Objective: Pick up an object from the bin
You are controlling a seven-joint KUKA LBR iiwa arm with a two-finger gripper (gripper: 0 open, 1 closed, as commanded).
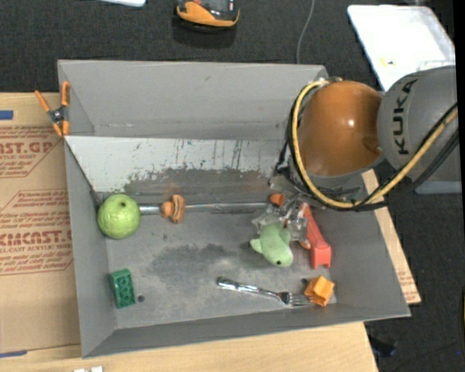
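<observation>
Beside tool (290, 219), green toy (276, 250), red block (319, 244), fork (261, 289)

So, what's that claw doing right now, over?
Claw low at right of bin, over pale green toy. Hold not confirmed. Red block close beside it, fork nearer the front.
</observation>
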